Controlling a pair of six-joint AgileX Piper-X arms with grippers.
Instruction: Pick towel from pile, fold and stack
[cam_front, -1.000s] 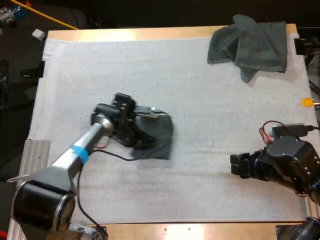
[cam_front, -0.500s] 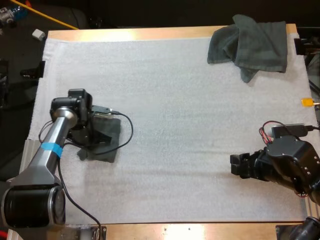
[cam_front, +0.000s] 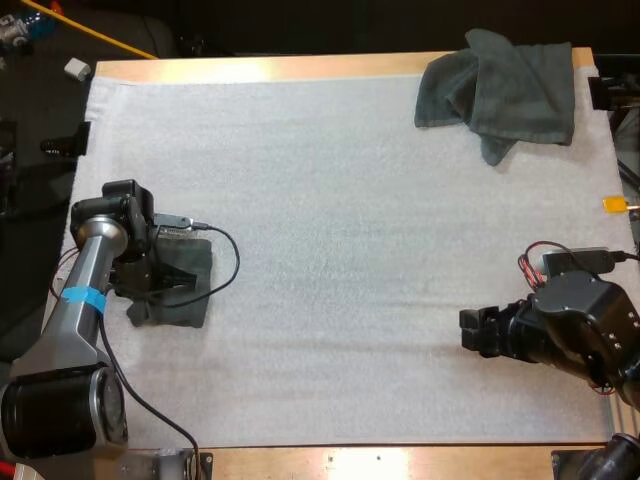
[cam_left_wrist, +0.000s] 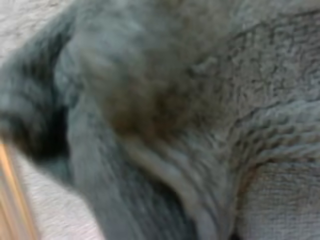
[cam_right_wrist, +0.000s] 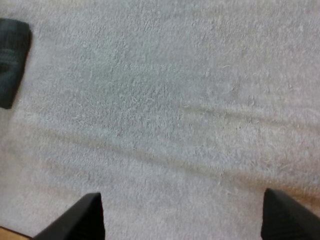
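- Grey-green folded towel (cam_front: 192, 300) of terry cloth: is bunched up at the left claw, over the white mat (cam_front: 350, 250), close to the mat's left edge and about halfway between the near and far sides of the wooden worktop (cam_front: 300, 68).
- Left claw (cam_front: 165, 280): positioned directly over the folded towel, covering its left and middle portion. The arm reaches forward along the left edge of the mat. Open or closed state: cannot be determined from the views.
- Left wrist view: the grey-green cloth (cam_left_wrist: 200, 125) sits right against the camera, with looped pile and bunched folds visible; a strip of white mat shows beside it.
- Right claw (cam_front: 466, 331): held high near the right side of the mat, pointing left toward the middle. It is well apart from both towels.
- Right wrist view: the right claw (cam_right_wrist: 181, 196) is open. Its two black fingers (cam_right_wrist: 87, 217) stand wide apart with bare mat between them and no object in contact. The folded towel (cam_right_wrist: 17, 40) appears far off across the mat.
- Crumpled towel (cam_front: 500, 90), dark grey-green: rests in a loose heap at the far right corner of the mat, with one fold trailing toward the near side. No claw is near it.
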